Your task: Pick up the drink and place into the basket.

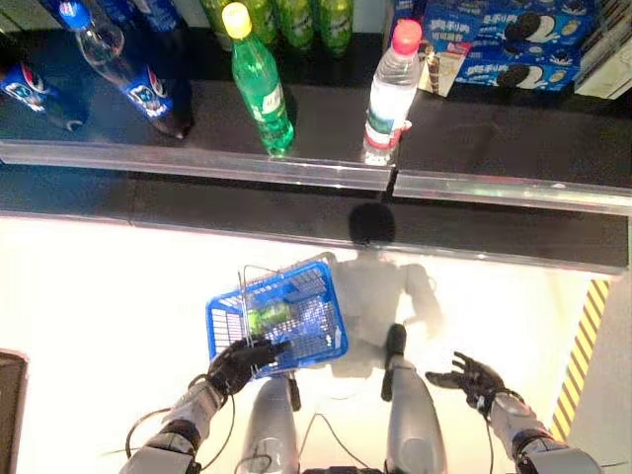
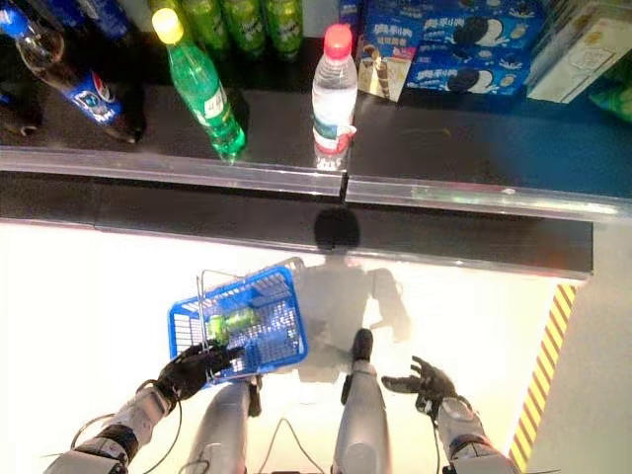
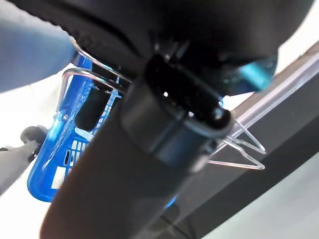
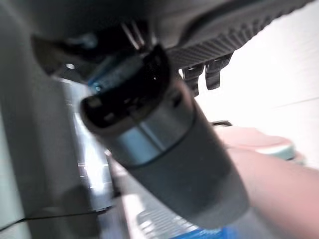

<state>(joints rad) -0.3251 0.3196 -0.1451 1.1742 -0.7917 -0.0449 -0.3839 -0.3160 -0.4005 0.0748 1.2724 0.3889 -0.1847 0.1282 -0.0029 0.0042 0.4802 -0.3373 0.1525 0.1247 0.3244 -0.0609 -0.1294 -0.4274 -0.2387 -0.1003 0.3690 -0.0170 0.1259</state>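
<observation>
Already your left hand (image 1: 240,363) has its fingers curled round the wire handles of the blue basket (image 1: 321,296), with the wires running through the grip in the left wrist view. Beyond those fingers, inside the basket, lies a green drink (image 1: 267,317) on its side, so the placing step looks done for that one. Your right hand (image 1: 472,378) hangs well apart from the basket, fingers spread and relaxed, holding nothing. Farther out from both hands, across the pale floor, runs the dark shelf (image 1: 474,138), where a green bottle (image 1: 261,84) and a clear water bottle (image 1: 389,91) stand near the front rail, with cola bottles (image 1: 128,69) to their left. If another drink is wanted, you would need to lift the free right hand up to the shelf front; otherwise just keep the basket level.
</observation>
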